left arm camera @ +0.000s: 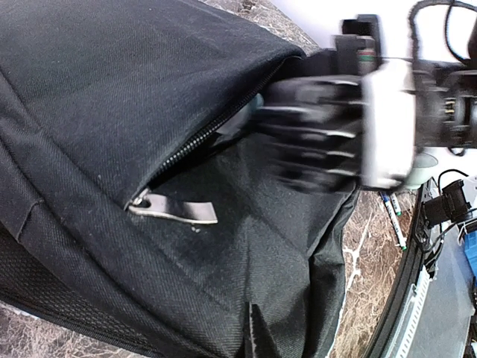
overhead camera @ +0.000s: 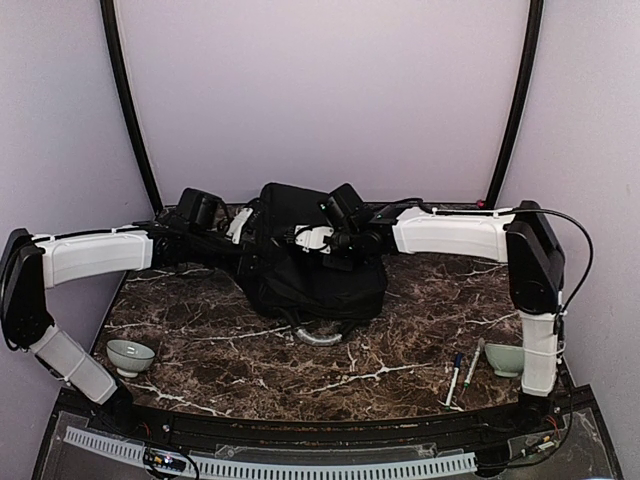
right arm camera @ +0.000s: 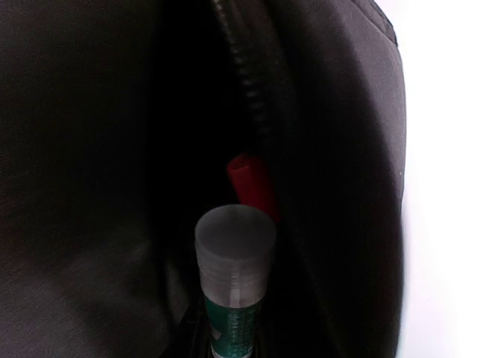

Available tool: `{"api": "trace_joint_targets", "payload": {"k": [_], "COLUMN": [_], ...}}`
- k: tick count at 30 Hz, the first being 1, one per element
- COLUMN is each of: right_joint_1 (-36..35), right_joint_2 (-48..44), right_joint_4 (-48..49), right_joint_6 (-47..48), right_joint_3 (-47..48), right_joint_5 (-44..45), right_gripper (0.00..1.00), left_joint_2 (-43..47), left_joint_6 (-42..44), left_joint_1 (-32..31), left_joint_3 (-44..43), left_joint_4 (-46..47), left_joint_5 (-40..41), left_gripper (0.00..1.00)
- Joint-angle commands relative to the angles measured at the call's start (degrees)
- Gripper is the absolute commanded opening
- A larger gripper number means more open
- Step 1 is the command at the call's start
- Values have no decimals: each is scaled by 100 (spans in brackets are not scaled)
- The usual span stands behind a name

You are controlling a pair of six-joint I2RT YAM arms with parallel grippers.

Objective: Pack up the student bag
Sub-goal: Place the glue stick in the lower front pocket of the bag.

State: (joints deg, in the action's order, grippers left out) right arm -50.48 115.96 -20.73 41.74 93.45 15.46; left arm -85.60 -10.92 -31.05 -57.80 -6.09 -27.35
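The student bag point(overhead camera: 312, 275), a big black backpack, lies at the middle back of the marble table. My left gripper point(overhead camera: 243, 226) is at its left side, shut on a fold of the bag's fabric point(left arm camera: 257, 328) below the zip pull point(left arm camera: 175, 210). My right gripper point(overhead camera: 325, 240) reaches into the open zip mouth; in the left wrist view it point(left arm camera: 298, 134) sits in that opening. Inside the dark pocket it point(right arm camera: 235, 339) is shut on a green glue stick with a pale cap point(right arm camera: 235, 261). A red item point(right arm camera: 252, 186) lies just behind the cap.
Two pens point(overhead camera: 462, 372) lie on the table at the front right, beside a pale green bowl point(overhead camera: 507, 358). A second pale green bowl point(overhead camera: 130, 355) stands at the front left. The bag's grey handle loop point(overhead camera: 318, 335) sticks out toward the front.
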Motion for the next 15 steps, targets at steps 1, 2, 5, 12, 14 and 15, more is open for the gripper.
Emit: {"api": "trace_joint_targets", "payload": {"k": [1, 2, 5, 12, 14, 15], "right_joint_1": [2, 9, 24, 99, 87, 83], "right_joint_2": [464, 581, 763, 578, 388, 272], "right_joint_4": [894, 1109, 1981, 2384, 1732, 1392], "right_joint_6": [490, 623, 899, 384, 81, -126], "right_joint_3": [174, 169, 76, 313, 408, 415], "right_joint_5": [1184, 1413, 2119, 2527, 1984, 1651], "right_gripper": [11, 12, 23, 50, 51, 52], "left_joint_2": [464, 473, 474, 491, 492, 498], "left_joint_6": [122, 118, 111, 75, 68, 71], "left_joint_1": [46, 58, 64, 79, 78, 73], "left_joint_3": [-157, -153, -145, -128, -121, -118], "left_joint_4": [600, 600, 609, 625, 633, 639], "left_joint_5": [-262, -269, -282, -333, -341, -339], "left_gripper": [0, 0, 0, 0, 0, 0]}}
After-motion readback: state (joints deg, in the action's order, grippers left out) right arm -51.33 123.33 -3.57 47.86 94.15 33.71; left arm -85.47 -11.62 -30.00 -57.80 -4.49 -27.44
